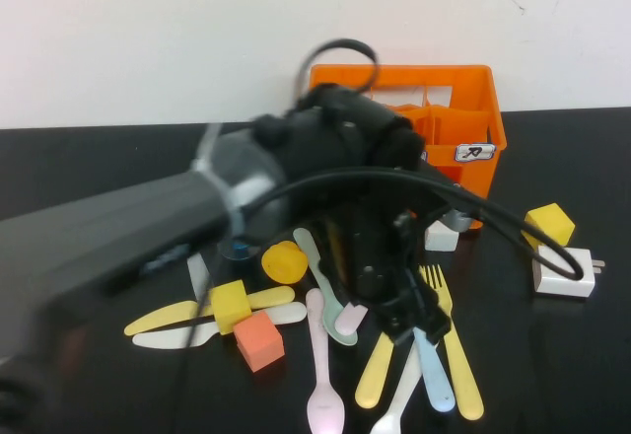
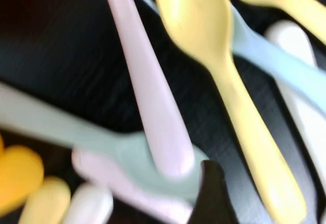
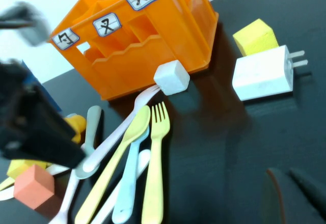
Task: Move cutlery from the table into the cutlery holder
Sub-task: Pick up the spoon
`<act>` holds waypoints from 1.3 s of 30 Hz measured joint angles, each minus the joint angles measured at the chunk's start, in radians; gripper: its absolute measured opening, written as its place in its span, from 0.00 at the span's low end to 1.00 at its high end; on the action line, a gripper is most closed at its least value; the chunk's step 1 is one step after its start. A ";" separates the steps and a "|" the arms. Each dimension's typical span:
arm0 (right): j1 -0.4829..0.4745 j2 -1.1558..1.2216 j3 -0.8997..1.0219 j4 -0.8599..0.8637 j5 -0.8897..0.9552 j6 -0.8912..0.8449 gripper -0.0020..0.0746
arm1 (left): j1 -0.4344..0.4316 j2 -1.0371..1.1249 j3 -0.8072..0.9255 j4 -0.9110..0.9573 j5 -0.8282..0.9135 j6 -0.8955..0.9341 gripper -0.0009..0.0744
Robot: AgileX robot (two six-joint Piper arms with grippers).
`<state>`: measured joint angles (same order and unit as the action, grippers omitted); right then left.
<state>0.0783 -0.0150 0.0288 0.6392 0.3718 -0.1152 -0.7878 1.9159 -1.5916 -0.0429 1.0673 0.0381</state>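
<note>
The left gripper [image 1: 414, 327] is lowered over the cutlery [image 1: 434, 365] heaped on the table [image 1: 552, 375] before the cutlery holder [image 1: 471, 118]; nothing is held, though its spread cannot be told. The right gripper [image 3: 293, 183], shut and empty, is hovering nearby. A piece is being chosen; closing on one handle is needed next.

The cutlery [image 1: 434, 345] is showing as smooth pastel plastic, catching a soft sheen up close in the left wrist view. The cutlery holder [image 3: 153, 35] is reading as bright orange plastic, slightly glossy, with white paper-like labels. The table [image 1: 552, 375] is lying matt black. The left gripper [image 1: 409, 321], low over the cutlery, is looking like dull black plastic. The white plug adapter [image 3: 262, 74] is appearing smooth.
</note>
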 joint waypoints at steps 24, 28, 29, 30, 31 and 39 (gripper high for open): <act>0.000 0.000 0.000 0.000 0.000 0.000 0.02 | 0.000 0.193 -0.110 0.043 -0.035 -0.038 0.50; 0.000 0.000 0.000 0.000 0.000 0.000 0.02 | 0.000 0.203 -0.111 0.030 -0.035 -0.075 0.50; 0.000 0.000 0.000 0.000 0.000 0.000 0.02 | 0.000 0.205 -0.111 0.028 -0.035 -0.077 0.50; 0.000 0.000 0.000 0.000 0.000 0.000 0.02 | 0.000 0.206 -0.113 0.028 -0.035 -0.078 0.50; 0.000 0.000 0.000 0.000 0.000 0.000 0.02 | 0.000 0.207 -0.113 0.028 -0.033 -0.076 0.49; 0.000 0.000 0.000 0.002 0.000 0.000 0.02 | 0.000 0.197 -0.115 0.065 -0.020 -0.089 0.14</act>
<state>0.0783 -0.0150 0.0288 0.6411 0.3718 -0.1152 -0.7878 2.1128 -1.7065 0.0222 1.0469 -0.0513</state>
